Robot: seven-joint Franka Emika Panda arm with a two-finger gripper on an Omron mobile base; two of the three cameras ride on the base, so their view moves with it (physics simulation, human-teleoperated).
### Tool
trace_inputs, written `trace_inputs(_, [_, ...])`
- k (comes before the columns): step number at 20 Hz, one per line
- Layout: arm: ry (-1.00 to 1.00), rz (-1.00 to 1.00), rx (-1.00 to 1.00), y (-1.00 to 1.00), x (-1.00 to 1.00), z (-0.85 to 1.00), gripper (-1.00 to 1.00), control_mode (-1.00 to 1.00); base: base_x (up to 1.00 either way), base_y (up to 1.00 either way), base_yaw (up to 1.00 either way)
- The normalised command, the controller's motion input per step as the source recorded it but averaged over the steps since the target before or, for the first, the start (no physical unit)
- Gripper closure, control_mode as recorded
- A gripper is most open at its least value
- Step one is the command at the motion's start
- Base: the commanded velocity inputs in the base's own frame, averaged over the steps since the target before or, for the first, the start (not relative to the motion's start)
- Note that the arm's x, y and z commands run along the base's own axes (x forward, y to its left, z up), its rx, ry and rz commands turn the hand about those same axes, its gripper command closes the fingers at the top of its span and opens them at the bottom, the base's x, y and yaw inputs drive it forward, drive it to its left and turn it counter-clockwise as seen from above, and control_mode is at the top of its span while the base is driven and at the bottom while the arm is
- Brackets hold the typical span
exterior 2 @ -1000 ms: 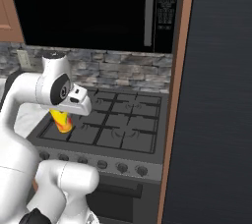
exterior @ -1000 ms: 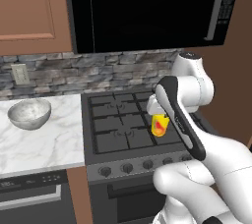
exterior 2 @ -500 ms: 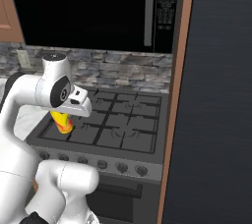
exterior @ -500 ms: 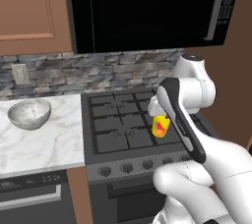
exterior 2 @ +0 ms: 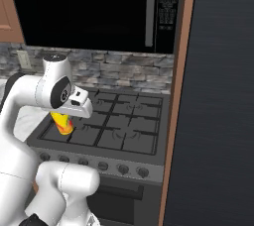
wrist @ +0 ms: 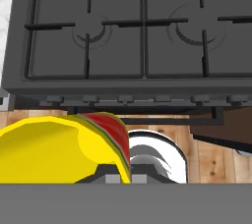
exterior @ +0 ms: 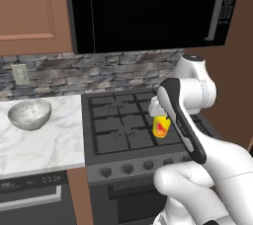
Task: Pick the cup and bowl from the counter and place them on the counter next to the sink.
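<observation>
The black stovetop (exterior: 133, 123) fills the middle, with the marble surface (exterior: 39, 142) on its left. The bowl (exterior: 29, 114) sits on that surface, far left. The end effector (exterior: 159, 118) pinches the yellow cup (exterior: 161, 126), held in front of the stovetop, over the floor.

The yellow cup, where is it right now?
The cup hangs in the gripper in front of the black stovetop, over the floor, far right of the bowl on the counter.
</observation>
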Motion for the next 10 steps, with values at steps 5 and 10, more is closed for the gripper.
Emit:
trace_inputs(5, [0.00,0.00,0.00,0.00,0.00,0.00,1.00,-1.00,0.00,0.00,0.00])
trace_inputs(10, [0.00,0.00,0.00,0.00,0.00,0.00,1.00,1.00,0.00,0.00,0.00])
